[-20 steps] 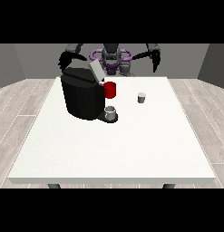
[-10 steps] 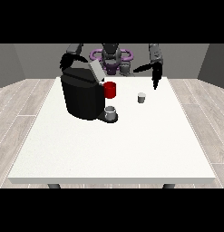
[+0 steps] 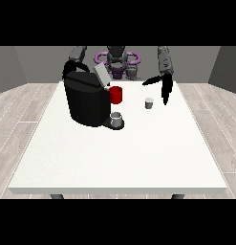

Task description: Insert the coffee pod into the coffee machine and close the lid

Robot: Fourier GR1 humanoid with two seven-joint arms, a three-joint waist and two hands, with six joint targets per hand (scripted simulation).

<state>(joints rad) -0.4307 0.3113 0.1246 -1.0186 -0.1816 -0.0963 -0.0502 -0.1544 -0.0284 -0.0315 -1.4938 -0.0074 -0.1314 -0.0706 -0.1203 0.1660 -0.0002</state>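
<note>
Table (image 3: 138, 158): big white top, and everything that matters sits in its far half, toward 12 o'clock.
Coffee machine (image 3: 86, 101): black block at about 10 o'clock from table centre, its lid (image 3: 101, 74) tilted up and open, a red part (image 3: 116, 94) on its front, a grey cup (image 3: 117, 117) on its tray.
Hand at the view's right (image 3: 163, 86): you've got it hanging above the table just at 2 o'clock of the pod, fingers stretched downward and thumb spread, grasping nothing.
Hand at the view's left (image 3: 69, 69): up behind the machine's far corner; I cannot tell how it's set.
Coffee pod (image 3: 148, 103): small grey pod standing on the table, at 3 o'clock of the machine, apart from it.
Step in hand: the reach for the pod, by my read; nothing is picked up yet.
Next move: bring that right-side hand down toward 8 o'clock, over the pod, and close round it before you carry it to the open lid.
</note>
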